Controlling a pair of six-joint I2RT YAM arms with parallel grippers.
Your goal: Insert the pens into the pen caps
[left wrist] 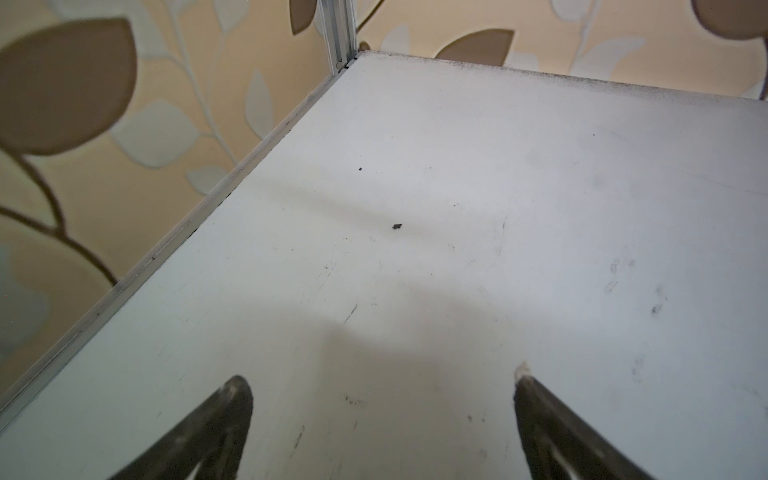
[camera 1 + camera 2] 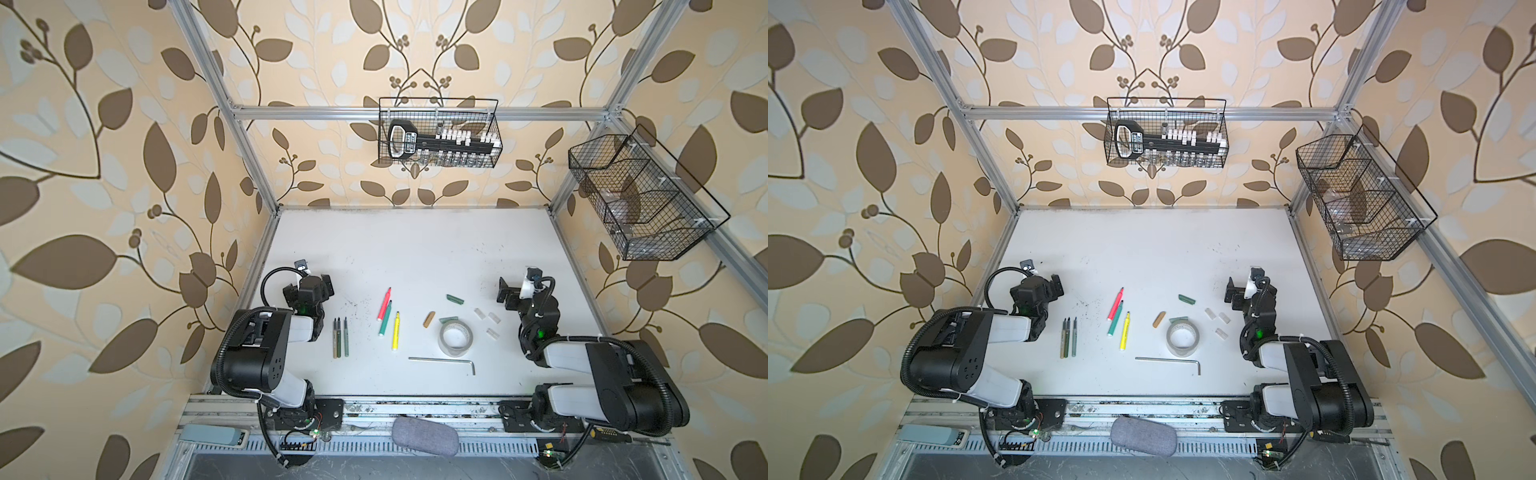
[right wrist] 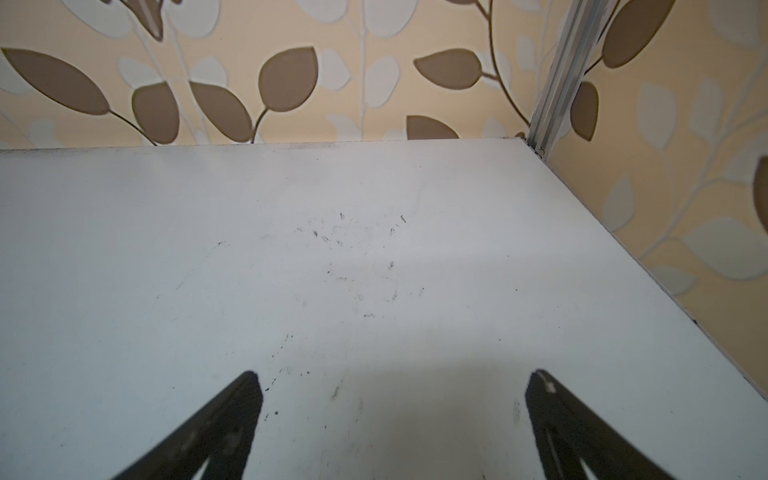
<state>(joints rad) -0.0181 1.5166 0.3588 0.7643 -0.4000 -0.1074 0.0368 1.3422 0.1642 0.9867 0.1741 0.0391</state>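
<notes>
Flanking the pens (image 2: pixel 385 318), left end effector (image 1: pixel 382 380) and right end effector (image 3: pixel 394 374) gape wide; basket label (image 2: pixel 410 142) unreadable.

The far half of the white tabletop (image 2: pixel 415 245) lies bare from wall to wall in both top views. Nearer, at the left, three thin dark-tipped pens (image 2: pixel 340 337) lie in a tight row. A free lane separates them from the pink, green and yellow markers (image 2: pixel 385 319). To the right the room is crowded by:
- a tan cap (image 2: pixel 429 319)
- two green caps (image 2: pixel 454 299), one just beside the clear ring-shaped tape roll (image 2: pixel 456 338)
- three clear whitish caps (image 2: pixel 494 318)

A silver L-shaped hex key (image 2: pixel 444 360) bars the near side. Overhead, a black wire basket (image 2: pixel 440 164) hangs on the far rail, and another wire basket (image 2: pixel 644 249) on the right frame.
</notes>
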